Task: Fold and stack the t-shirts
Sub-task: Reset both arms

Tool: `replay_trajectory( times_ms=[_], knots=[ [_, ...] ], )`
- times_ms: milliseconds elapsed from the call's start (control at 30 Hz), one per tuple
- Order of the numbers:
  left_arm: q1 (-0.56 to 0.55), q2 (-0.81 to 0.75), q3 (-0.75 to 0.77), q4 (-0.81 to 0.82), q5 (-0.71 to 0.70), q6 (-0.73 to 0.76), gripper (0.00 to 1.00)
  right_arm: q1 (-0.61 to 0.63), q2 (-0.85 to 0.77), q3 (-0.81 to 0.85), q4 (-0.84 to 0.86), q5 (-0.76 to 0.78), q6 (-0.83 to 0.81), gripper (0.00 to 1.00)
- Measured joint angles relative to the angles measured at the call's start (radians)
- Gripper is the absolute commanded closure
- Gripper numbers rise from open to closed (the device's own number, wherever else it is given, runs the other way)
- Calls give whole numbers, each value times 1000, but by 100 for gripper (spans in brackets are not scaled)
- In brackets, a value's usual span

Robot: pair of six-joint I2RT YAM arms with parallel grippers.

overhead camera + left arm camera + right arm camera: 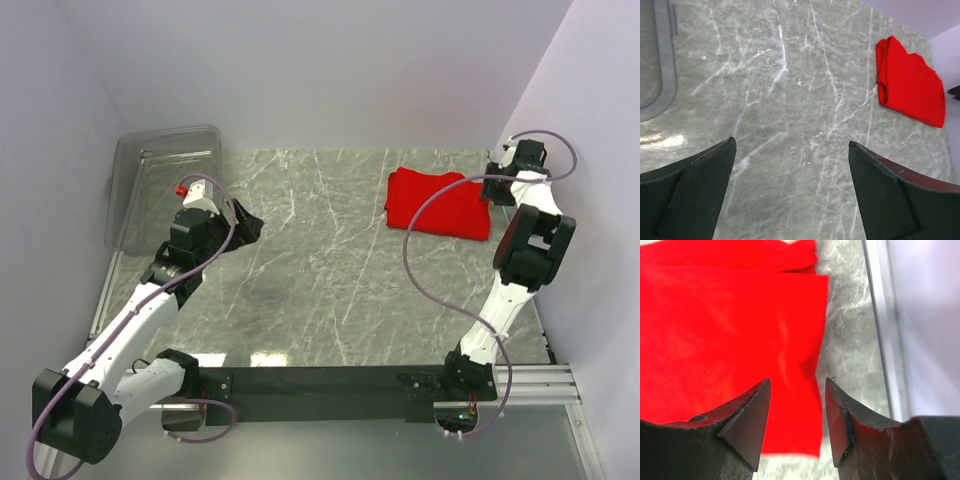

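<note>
Tabletop (330,300), grey marble pattern, is lying under both arms. Left gripper (790,145), left of centre, is hovering over bare stone, jaws standing wide apart, holding nothing. Red t-shirt (440,203) is lying folded at far right. Right gripper (797,382) is hanging over its right edge, jaws parted, gripping nothing. Clear bin (165,180) is sitting far left.

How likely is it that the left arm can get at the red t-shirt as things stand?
Doubtful. Bare table lies between the open left gripper and the t-shirt, so nothing blocks it, but the t-shirt sits far across, the right gripper over its edge.
</note>
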Motion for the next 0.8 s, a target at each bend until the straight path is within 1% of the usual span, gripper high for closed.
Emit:
replay_trajectory(
  times_ms=[133,267,300,533,633,667,800],
  knots=[
    [0,-5,32,-31,-37,46,1,33,-150,-110,44,30,-44,44],
    [1,-31,60,-53,-93,84,1,64,-307,-230,80,13,-76,44],
    [1,-41,64,-55,-106,94,1,72,-347,-266,87,-3,-84,34],
    [3,-115,83,-94,-196,126,1,120,-608,-534,112,-168,-153,33],
    [5,-141,84,-121,-227,140,1,144,-704,-610,110,-219,-170,31],
    [5,-149,85,-134,-238,142,1,153,-739,-629,111,-231,-173,28],
    [5,-183,87,-181,-290,151,1,161,-876,-665,118,-268,-182,26]
  ],
)
